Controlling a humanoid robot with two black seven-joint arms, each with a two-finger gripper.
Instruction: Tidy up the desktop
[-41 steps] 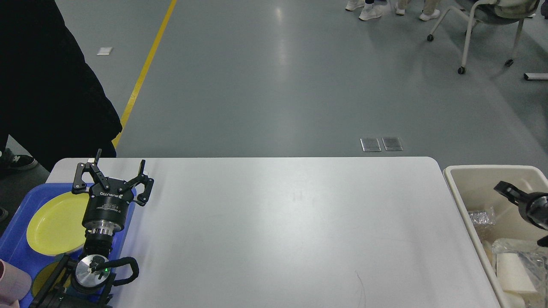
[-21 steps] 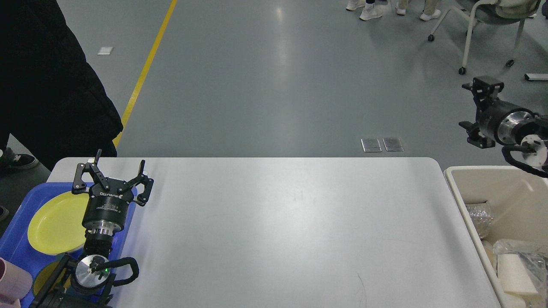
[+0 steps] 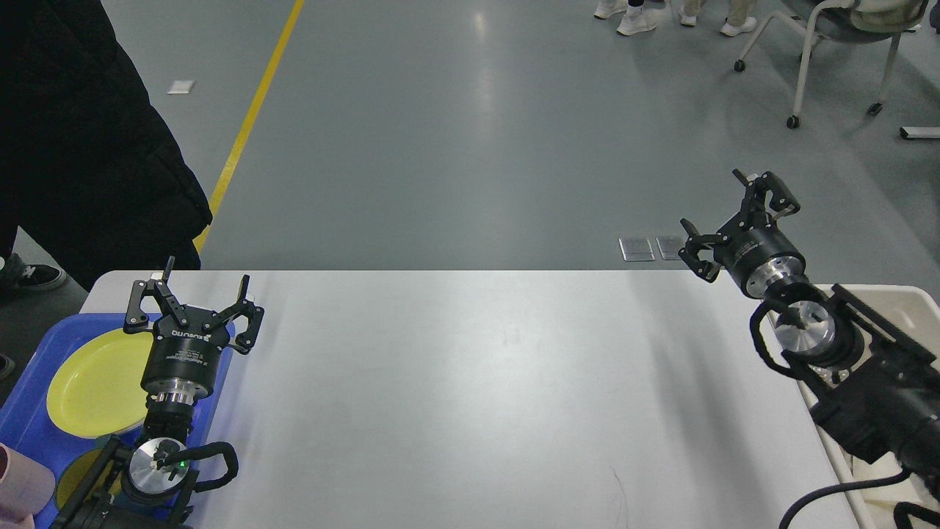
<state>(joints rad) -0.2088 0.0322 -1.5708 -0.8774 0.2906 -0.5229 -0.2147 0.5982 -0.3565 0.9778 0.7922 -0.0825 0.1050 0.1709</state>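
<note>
The desktop is a large white tabletop with rounded corners, and nothing lies on its bare middle. My left gripper stands open over the table's far left corner, beside the blue tray, with nothing between its fingers. My right gripper is open too, raised over the table's far right corner, and holds nothing.
A blue tray at the left holds a yellow plate and a pink cup. A beige bin stands at the right, mostly hidden behind my right arm. A person in black stands at the far left.
My right arm has swung out of the beige bin, up and then left, and now sits over the table's far right corner. The left arm has not moved.
</note>
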